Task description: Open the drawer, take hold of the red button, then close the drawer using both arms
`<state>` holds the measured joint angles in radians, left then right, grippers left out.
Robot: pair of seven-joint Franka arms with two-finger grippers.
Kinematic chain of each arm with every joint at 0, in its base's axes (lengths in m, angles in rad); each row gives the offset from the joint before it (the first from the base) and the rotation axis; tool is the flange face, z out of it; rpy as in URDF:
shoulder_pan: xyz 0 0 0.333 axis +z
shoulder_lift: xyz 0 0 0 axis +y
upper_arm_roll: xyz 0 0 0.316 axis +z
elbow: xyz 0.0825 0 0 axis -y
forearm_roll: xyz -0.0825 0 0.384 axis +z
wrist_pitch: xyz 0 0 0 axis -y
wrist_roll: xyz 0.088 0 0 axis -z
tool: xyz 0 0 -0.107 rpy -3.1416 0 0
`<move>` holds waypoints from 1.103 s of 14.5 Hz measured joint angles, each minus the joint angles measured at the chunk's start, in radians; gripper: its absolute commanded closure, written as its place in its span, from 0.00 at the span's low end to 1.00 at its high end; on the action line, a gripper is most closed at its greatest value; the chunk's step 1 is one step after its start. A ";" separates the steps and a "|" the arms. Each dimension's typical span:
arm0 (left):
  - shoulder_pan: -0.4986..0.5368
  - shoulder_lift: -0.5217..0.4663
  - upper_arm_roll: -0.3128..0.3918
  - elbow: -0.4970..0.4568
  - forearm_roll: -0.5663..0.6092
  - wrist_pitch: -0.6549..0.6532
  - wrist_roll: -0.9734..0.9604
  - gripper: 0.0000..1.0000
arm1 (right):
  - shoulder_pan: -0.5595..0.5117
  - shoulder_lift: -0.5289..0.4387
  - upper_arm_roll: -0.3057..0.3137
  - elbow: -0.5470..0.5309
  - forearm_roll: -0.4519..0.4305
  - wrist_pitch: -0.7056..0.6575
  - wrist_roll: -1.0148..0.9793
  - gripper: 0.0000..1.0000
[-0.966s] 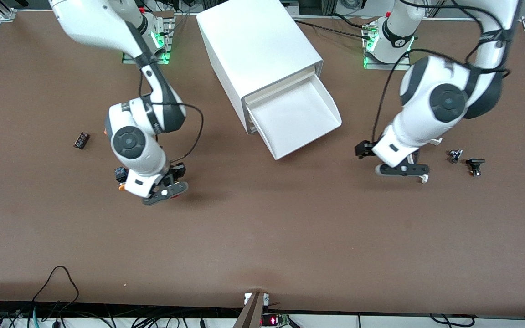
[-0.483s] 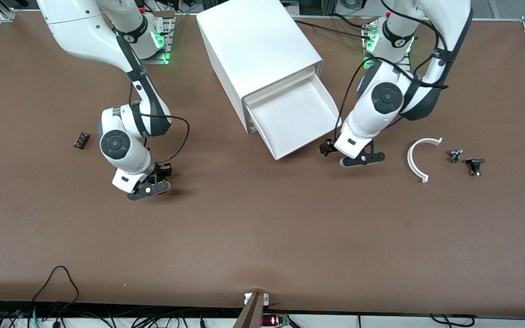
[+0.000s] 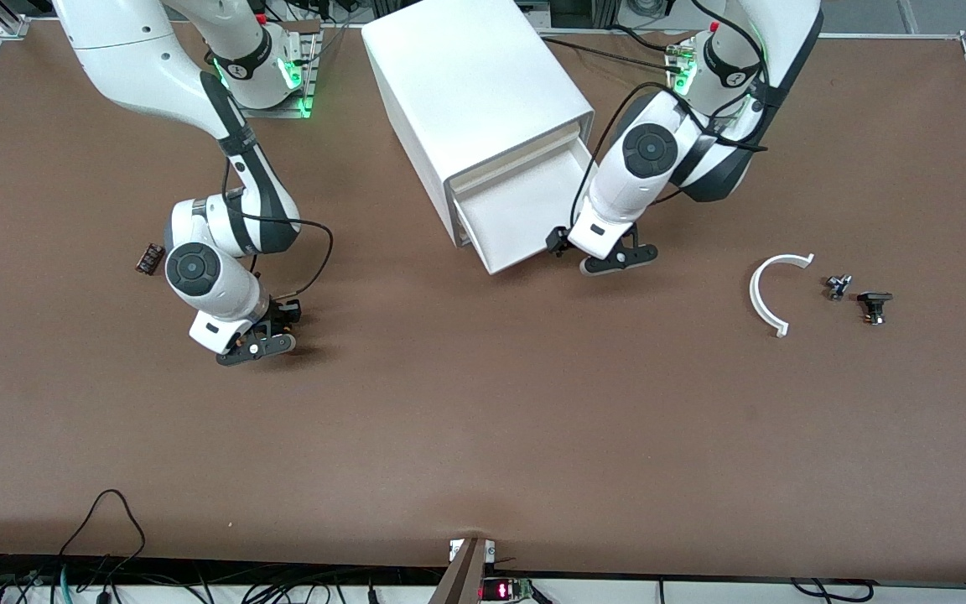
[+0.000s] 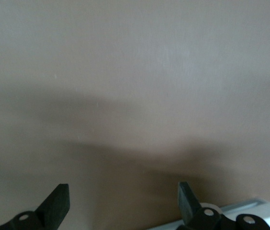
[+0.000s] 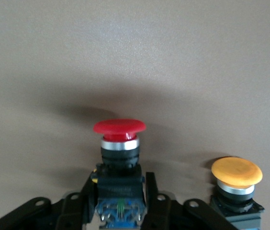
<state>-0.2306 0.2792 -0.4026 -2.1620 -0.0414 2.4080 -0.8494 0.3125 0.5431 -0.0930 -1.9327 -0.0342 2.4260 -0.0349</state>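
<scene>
- Swinging in from over the white curved piece [image 3: 764,302], the left arm is now down at the front of the drawer [image 3: 516,210], and the drawer is sticking out of the cabinet [image 3: 475,84] less than it was a second ago.
- Meanwhile the right arm has been drifting toward its own end of the table [image 3: 483,419] and sinking lower.
- The left gripper [image 3: 609,258] is hanging low at the drawer's front corner, on the side toward the left arm's end, with its jaws spread wide and nothing between them.
- The right gripper [image 3: 255,344] is sitting just above the table, nearer to the front camera than the cabinet. Its jaws are pressing in on both sides of the dark body of the button [image 5: 119,127].
- The button is lying on its side with its red cap toward the front camera, and an orange-capped button [image 5: 236,171] is lying just beside it.
- By my reading, two steps are running together: the left arm is closing the drawer while the right is setting the button down.
- For the close, the push should be going straight along the drawer's slide. Contact nearer the middle of the front strip would be safer, because a shove at the corner could skew the tray or turn the cabinet.
- For the button, it should be resting flat before the grip lets go. The lift should then be going straight up, clear of the orange neighbour.
</scene>
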 measured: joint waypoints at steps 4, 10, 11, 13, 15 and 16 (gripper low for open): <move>0.001 -0.012 -0.123 -0.035 0.000 -0.023 -0.013 0.00 | 0.000 -0.067 0.006 0.035 0.003 -0.116 0.027 0.00; 0.006 -0.015 -0.152 -0.063 0.000 -0.025 -0.020 0.00 | 0.001 -0.140 0.011 0.262 0.060 -0.494 0.080 0.00; 0.006 -0.016 -0.164 -0.065 0.000 -0.025 -0.020 0.00 | 0.001 -0.143 0.013 0.323 0.060 -0.565 0.106 0.00; 0.006 -0.019 -0.176 -0.070 0.000 -0.026 -0.021 0.00 | 0.002 -0.147 0.020 0.421 0.061 -0.665 0.126 0.00; 0.014 -0.021 -0.176 -0.071 0.000 -0.025 -0.021 0.00 | 0.003 -0.156 0.032 0.486 0.060 -0.703 0.132 0.00; 0.027 -0.022 -0.175 -0.071 0.000 -0.019 -0.020 0.00 | 0.003 -0.166 0.031 0.503 0.058 -0.706 0.134 0.00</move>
<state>-0.2032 0.2577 -0.5774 -2.2332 -0.0414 2.3887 -0.8693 0.3154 0.3768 -0.0617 -1.4294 0.0235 1.7201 0.0990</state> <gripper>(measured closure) 0.000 0.000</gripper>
